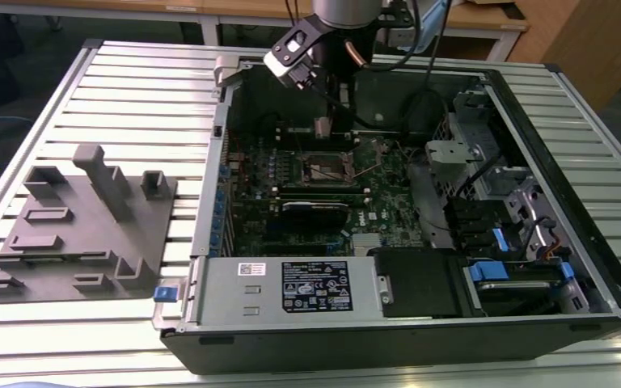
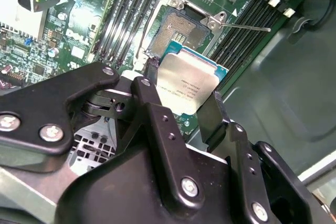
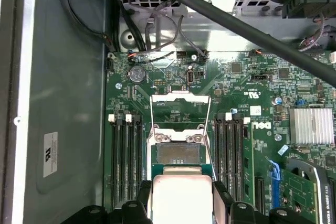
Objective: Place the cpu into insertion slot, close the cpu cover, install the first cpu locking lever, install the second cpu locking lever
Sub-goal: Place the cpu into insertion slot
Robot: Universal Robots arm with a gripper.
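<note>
A slatted metal table [image 1: 127, 81] carries the whole arrangement. At the exterior view's left lies a grey moulded fixture [image 1: 78, 234] with upright blocks. To its right stands an open computer case [image 1: 213, 242], with a power supply [image 1: 289, 287] along its near side and a green motherboard [image 1: 289, 218] on its floor. Over the far part of the board the gripper [image 2: 184, 85] closes its two black fingers [image 2: 152, 77] on opposite edges of the cpu [image 2: 191, 82]. The chip's silver top faces up and it is held tilted just above the insertion slot [image 2: 181, 32]; contact between the two cannot be judged. In the first wrist view the cpu cover [image 3: 180, 98] stands swung open on the slot's far side, leaving the dark socket centre bare. The thin wire locking levers [image 3: 209, 124] run along both sides, unlatched. Black memory slots [image 3: 126, 156] flank the socket. A finned heatsink [image 3: 310, 127] sits further along the board.
</note>
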